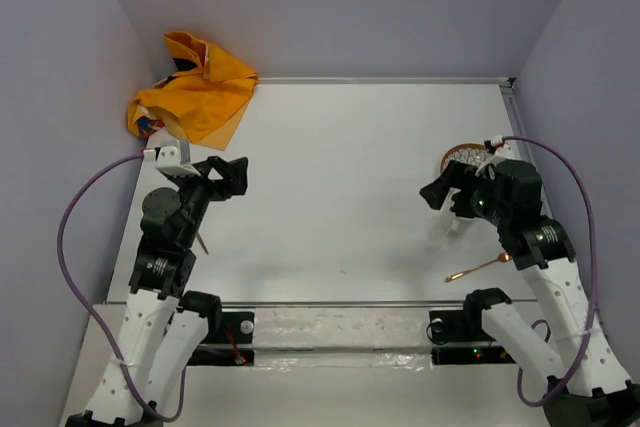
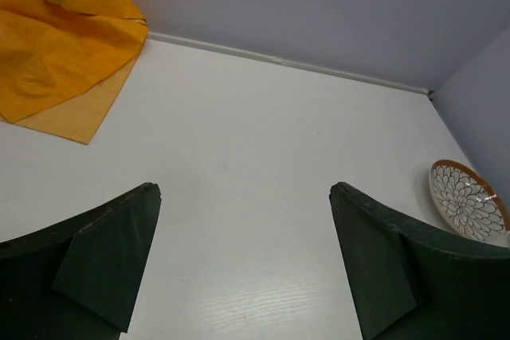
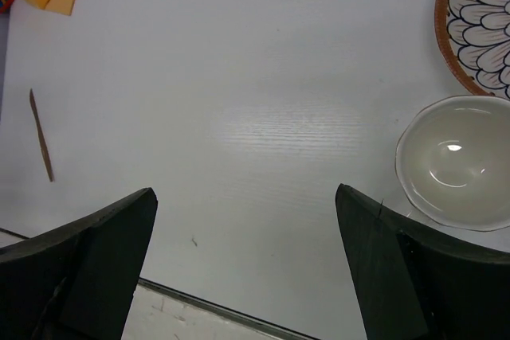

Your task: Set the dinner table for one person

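The white dinner table (image 1: 340,167) fills the top view. My left gripper (image 1: 236,175) is open and empty over the table's left side; the left wrist view shows its jaws wide apart (image 2: 245,189) over bare tabletop. My right gripper (image 1: 437,190) is open and empty near the right side, with its jaws wide apart in the right wrist view (image 3: 245,191). A flower-patterned plate with an orange rim (image 1: 462,156) lies behind the right gripper. A white bowl (image 3: 454,161) sits next to the plate (image 3: 478,21). A copper spoon (image 1: 480,268) lies at the near right.
A crumpled orange cloth (image 1: 195,87) lies at the far left corner, also in the left wrist view (image 2: 56,45). A thin brown stick (image 3: 41,134) lies by the left arm (image 1: 202,242). Grey walls enclose the table on three sides. A metal rim (image 1: 330,302) runs along the near edge.
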Tool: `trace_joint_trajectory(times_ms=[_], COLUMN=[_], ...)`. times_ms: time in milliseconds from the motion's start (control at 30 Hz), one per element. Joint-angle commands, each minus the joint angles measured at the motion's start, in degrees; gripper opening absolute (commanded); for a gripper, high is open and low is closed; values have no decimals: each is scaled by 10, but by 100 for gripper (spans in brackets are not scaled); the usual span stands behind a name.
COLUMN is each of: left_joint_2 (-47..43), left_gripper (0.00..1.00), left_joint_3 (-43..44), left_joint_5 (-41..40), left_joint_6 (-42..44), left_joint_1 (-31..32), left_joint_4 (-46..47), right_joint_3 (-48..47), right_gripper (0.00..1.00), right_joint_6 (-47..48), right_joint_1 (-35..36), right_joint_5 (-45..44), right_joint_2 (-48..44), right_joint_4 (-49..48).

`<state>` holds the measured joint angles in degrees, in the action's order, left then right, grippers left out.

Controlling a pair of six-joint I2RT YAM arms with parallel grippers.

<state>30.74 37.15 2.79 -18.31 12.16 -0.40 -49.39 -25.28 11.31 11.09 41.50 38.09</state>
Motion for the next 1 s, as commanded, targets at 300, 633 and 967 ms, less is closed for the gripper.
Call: trace_joint_trajectory(times_ms=[300, 633, 967], left_joint_2=[100, 287, 596], left_gripper=[99, 96, 74], left_joint_3=[36, 102, 235], left_joint_5=[9, -73, -249], left_joint_6=[-33, -110, -129], left_joint_1=[-65, -100, -134], left_joint_4=[24, 86, 110], right_joint_3=[15, 53, 73], right_gripper=[100, 100, 100], right_joint_6=[-11, -21, -22], right_joint_1=[-3, -3, 16], right_joint_5=[87, 145, 180], right_joint_2=[-24, -12, 6], right_joint_4=[-101, -179, -223])
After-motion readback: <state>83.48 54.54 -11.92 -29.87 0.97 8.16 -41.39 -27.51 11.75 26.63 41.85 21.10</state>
